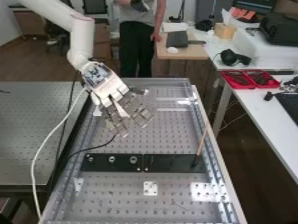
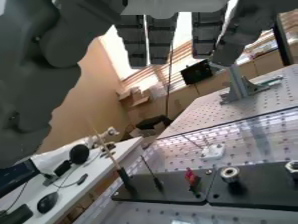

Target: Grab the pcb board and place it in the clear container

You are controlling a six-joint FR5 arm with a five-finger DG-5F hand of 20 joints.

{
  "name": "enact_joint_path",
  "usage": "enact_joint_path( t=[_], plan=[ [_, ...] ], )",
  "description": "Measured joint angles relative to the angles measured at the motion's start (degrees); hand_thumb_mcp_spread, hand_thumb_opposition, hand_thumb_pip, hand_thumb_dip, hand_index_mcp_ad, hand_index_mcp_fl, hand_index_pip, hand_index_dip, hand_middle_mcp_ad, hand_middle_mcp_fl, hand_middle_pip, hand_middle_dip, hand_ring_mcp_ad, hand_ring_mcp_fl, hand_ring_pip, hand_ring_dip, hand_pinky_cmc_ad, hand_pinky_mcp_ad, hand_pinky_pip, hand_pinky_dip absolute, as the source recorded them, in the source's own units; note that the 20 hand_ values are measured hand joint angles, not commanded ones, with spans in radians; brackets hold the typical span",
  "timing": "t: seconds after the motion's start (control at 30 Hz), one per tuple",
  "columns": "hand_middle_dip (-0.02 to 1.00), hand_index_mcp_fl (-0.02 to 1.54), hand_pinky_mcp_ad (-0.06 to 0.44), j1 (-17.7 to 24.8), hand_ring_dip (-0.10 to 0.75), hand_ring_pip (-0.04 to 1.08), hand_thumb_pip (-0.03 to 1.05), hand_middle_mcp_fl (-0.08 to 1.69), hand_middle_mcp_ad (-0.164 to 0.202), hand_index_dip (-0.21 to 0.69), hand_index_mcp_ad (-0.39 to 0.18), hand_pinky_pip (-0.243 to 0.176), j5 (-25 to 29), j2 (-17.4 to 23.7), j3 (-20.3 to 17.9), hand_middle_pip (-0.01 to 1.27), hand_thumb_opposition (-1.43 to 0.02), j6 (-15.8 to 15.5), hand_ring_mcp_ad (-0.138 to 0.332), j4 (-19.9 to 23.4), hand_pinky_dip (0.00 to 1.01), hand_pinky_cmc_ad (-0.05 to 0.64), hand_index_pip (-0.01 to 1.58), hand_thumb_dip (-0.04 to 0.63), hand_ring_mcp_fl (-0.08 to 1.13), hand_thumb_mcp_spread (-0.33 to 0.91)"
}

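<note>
In the high view the hand (image 1: pixel 128 112) hangs palm down over the far half of the perforated metal bench (image 1: pixel 120 200), its fingers spread and fairly straight. A small white board with dark holes (image 1: pixel 151 188) lies flat on the bench, on the near side of the black plates and apart from the hand. In the wrist view the hand (image 2: pixel 143 42) has its fingers extended with nothing held between them. The same kind of white board (image 2: pixel 213 151) rests on the bench just past the black plates. I cannot tell whether it is the pcb.
Two black plates (image 1: pixel 174 163) lie across the bench; the left one bears round metal fittings (image 1: pixel 112 159). A wooden-handled brush (image 1: pixel 201 142) stands at the right end. A red-topped piece (image 2: pixel 191 177) rises from the plate. Red trays (image 1: pixel 249 79) sit on the right-hand table; a white cable (image 1: pixel 41 150) hangs left.
</note>
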Motion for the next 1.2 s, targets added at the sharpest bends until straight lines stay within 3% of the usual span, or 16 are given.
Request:
enact_joint_path(
  t=[0.1, 0.37, 0.43, 0.7, 1.0, 1.2],
  plan=[
    [0.04, 0.14, 0.164, -0.3, -0.049, 0.08, 0.23, 0.01, 0.044, 0.454, -0.009, -0.124, 0.7, -0.4, -0.1, 0.14, -0.71, -0.5, 0.218, 0.8, 0.36, 0.244, 0.10, 0.035, 0.00, 0.40],
    [0.06, 0.23, 0.166, -1.8, -0.049, 0.08, 0.27, 0.01, 0.040, 0.466, -0.051, -0.124, 1.3, -0.4, -2.0, 0.14, -0.71, -10.6, 0.218, 11.5, 0.26, 0.234, 0.16, 0.101, 0.00, 0.49],
    [0.08, 0.23, 0.168, -2.1, -0.049, 0.08, 0.28, 0.01, 0.040, 0.466, -0.056, -0.124, 1.1, -0.7, -1.9, 0.14, -0.70, -11.0, 0.215, 11.8, 0.25, 0.220, 0.23, 0.099, -0.01, 0.49],
    [0.10, 0.24, 0.168, -4.8, -0.045, 0.08, 0.29, 0.01, 0.037, 0.471, -0.073, -0.120, -1.3, -2.5, -0.7, 0.14, -0.73, -3.8, 0.215, 5.8, 0.20, 0.211, 0.50, 0.152, -0.01, 0.53],
    [0.11, 0.19, 0.161, -8.1, -0.037, 0.08, 0.30, 0.01, 0.031, 0.471, -0.094, -0.106, -4.1, -5.2, 0.7, 0.14, -0.75, -4.4, 0.209, 6.3, 0.18, 0.194, 0.76, 0.176, -0.01, 0.53],
    [0.11, 0.13, 0.161, -8.8, -0.037, 0.08, 0.30, 0.01, 0.031, 0.471, -0.093, -0.101, -4.4, -7.9, 3.2, 0.14, -0.74, -1.8, 0.209, 4.7, 0.18, 0.197, 0.97, 0.176, -0.01, 0.56]
  ],
)
